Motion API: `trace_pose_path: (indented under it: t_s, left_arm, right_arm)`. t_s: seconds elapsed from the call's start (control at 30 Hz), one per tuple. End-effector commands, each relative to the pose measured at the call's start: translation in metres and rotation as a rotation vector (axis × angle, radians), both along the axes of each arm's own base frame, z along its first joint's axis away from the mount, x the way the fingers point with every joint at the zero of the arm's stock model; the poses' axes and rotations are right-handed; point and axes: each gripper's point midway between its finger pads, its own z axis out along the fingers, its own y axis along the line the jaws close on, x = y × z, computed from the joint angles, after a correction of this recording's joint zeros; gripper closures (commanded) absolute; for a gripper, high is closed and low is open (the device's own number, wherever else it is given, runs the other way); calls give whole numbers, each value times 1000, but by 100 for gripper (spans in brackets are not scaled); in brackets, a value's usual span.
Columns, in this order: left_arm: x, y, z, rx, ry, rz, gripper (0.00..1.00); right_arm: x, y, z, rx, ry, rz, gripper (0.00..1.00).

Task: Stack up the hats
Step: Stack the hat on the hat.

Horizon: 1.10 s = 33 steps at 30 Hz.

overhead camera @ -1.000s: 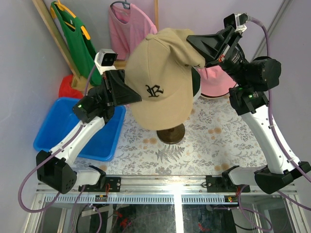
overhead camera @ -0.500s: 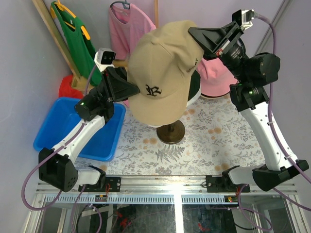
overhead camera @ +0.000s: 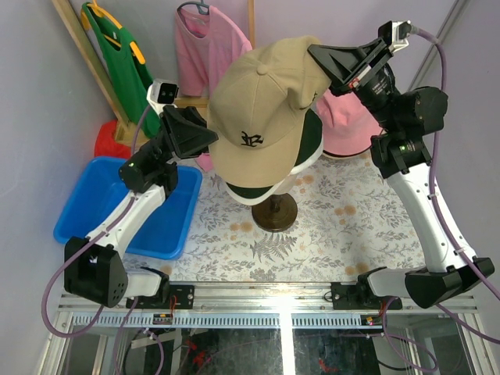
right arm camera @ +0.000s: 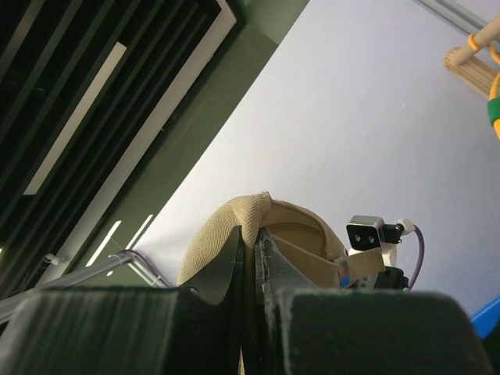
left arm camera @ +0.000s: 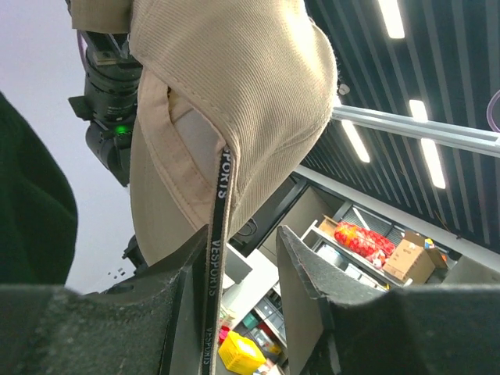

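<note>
tan cap with dark lettering (overhead camera: 259,117) is up on the stand, draped over a dark green fabric cap (overhead camera: 311,142). Crown is up and the brim points toward the near edge. It sits skewed: I see green poking out on the right side and under the brim. There's a pale band below the green, and I can't tell what that is.

The stack rides on a round brown wooden pedestal (overhead camera: 273,212) standing mid-table on the floral-patterned table (overhead camera: 359,226).

Right end effector (overhead camera: 320,64) is at the tan cap's far-right rim. In the right wrist view the right end effector (right arm camera: 251,234) is pinched together on a fold of tan fabric, so it's clamped on the cap.

Left end effector (overhead camera: 212,141) is at the cap's left rim, just beside the brim. In the left wrist view the left end effector (left arm camera: 244,266) has its fingers (left arm camera: 308,305) apart. The cap's edge, with its printed seam tape, hangs in the gap along one finger and isn't squeezed.

A pink fabric hat (overhead camera: 342,129) lies at far right, partly hidden behind the right arm. A blue rectangular plastic bin (overhead camera: 86,219) sits at the left edge under the left arm. A pink shirt on a hanger (overhead camera: 205,47) and a green garment on a hanger (overhead camera: 117,51) are at the back wall.
</note>
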Motion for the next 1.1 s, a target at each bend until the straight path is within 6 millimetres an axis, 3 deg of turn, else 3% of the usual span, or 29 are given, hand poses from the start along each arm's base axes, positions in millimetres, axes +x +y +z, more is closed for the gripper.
trace_pose_path:
  t_s: [0.0, 0.37, 0.77, 1.07]
  left_arm:
    - [2, 13, 1, -48, 25, -11, 65]
    - [38, 24, -10, -60, 103, 51, 70]
    - [67, 28, -20, -83, 181, 69, 59]
    - [83, 29, -30, -102, 241, 78, 58]
  right_arm:
    - [-11, -10, 9, 5, -78, -53, 100]
    - [3, -12, -21, -65, -33, -133, 100]
    - [14, -15, -43, -140, 24, -202, 100]
    - [22, -22, -54, -149, 50, -273, 100]
